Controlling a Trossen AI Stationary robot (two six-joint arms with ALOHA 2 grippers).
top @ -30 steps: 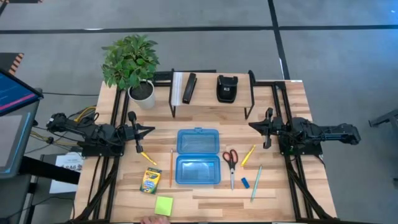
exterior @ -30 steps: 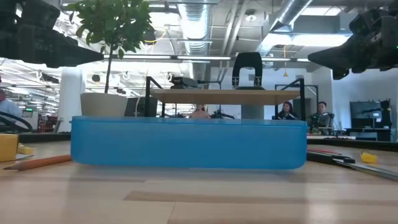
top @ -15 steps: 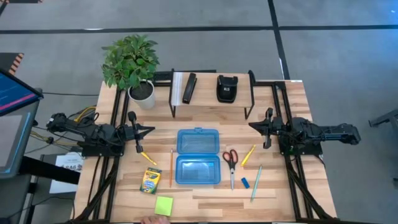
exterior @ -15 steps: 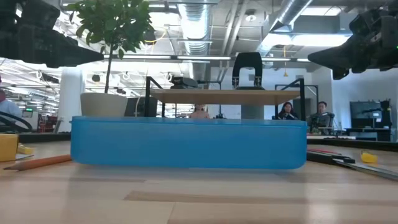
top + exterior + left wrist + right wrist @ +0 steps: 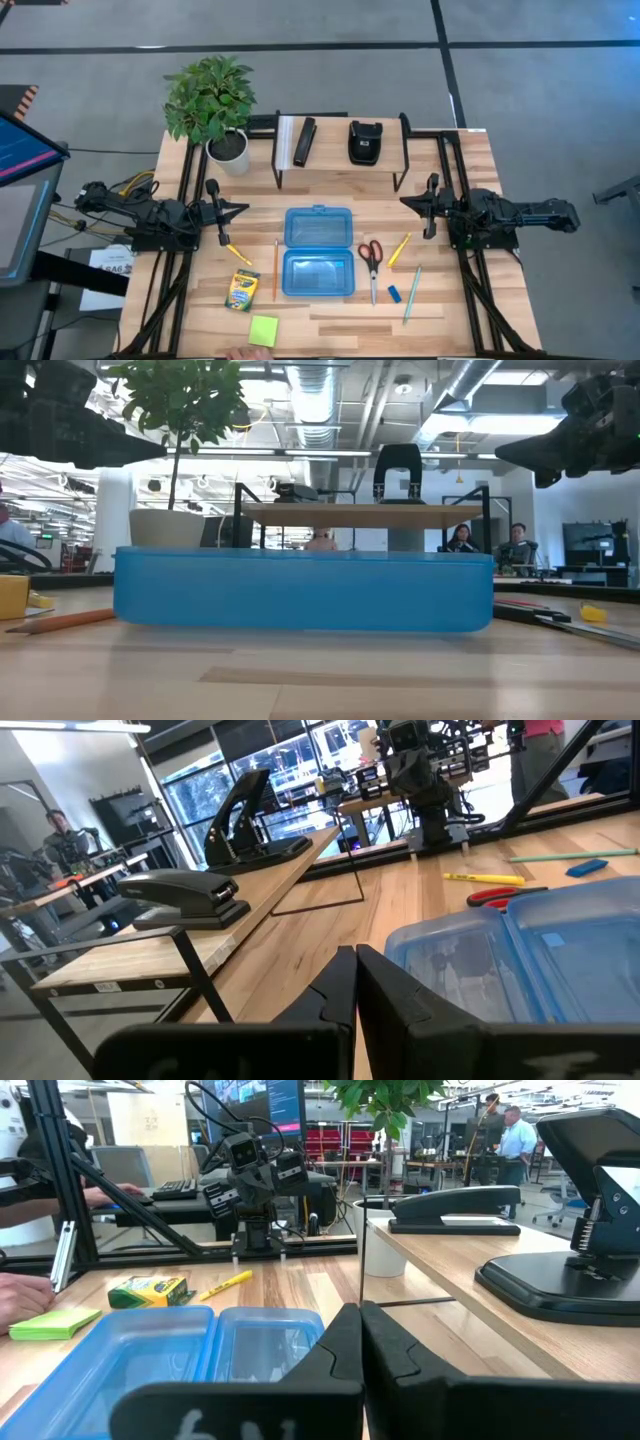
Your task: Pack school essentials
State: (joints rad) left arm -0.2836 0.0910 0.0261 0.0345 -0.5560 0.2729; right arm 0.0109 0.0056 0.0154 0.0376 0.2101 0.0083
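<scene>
We see the left gripper point(image 5: 243, 209) and right gripper point(image 5: 404, 201) pressed together, empty, flanking the open case point(image 5: 318, 252) amid scissors point(image 5: 371, 262) and pencils point(image 5: 399, 249) on the desk point(image 5: 330, 320).

Nothing is changing between the earlier pictures and now: no object on the table point(image 5: 330, 315) is shifting, and neither arm is moving from its place at the table's side.
</scene>
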